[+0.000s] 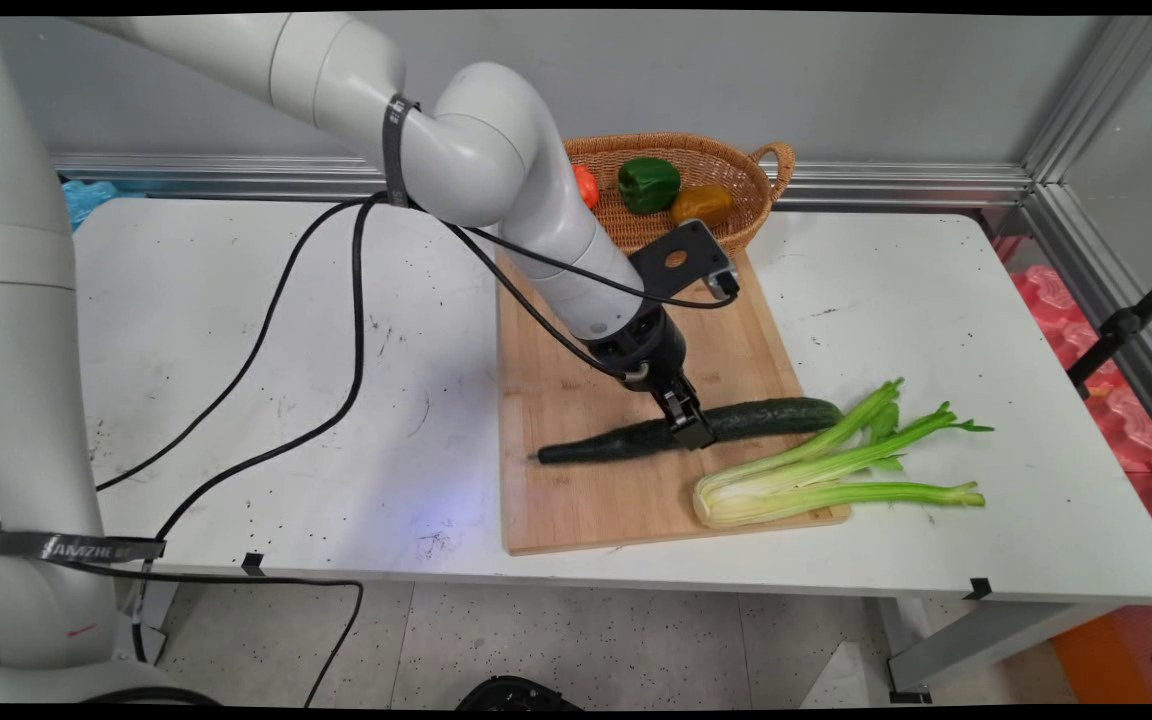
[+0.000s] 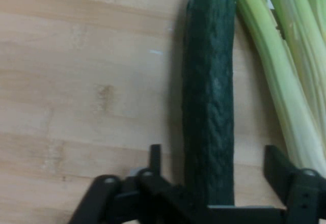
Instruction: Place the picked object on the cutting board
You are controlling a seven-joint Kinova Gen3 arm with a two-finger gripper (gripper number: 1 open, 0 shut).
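Note:
A long dark green cucumber (image 1: pixel 766 415) lies across the wooden cutting board (image 1: pixel 576 500). My gripper (image 1: pixel 688 425) is down over its middle. In the hand view the cucumber (image 2: pixel 209 107) runs up between the two fingers of the gripper (image 2: pixel 214 155). The fingers stand open, with a small gap of board (image 2: pixel 76 81) showing on each side of the cucumber. A bunch of celery (image 1: pixel 836 470) lies just in front of the cucumber at the board's right corner. Its pale stalks (image 2: pixel 285 81) run close by my right finger.
A wicker basket (image 1: pixel 736 165) stands at the back of the table behind the board. It holds a green pepper (image 1: pixel 648 183), an orange-brown pepper (image 1: pixel 701 203) and a red item (image 1: pixel 586 185) partly hidden by the arm. Black cables (image 1: pixel 316 300) hang over the table's left half.

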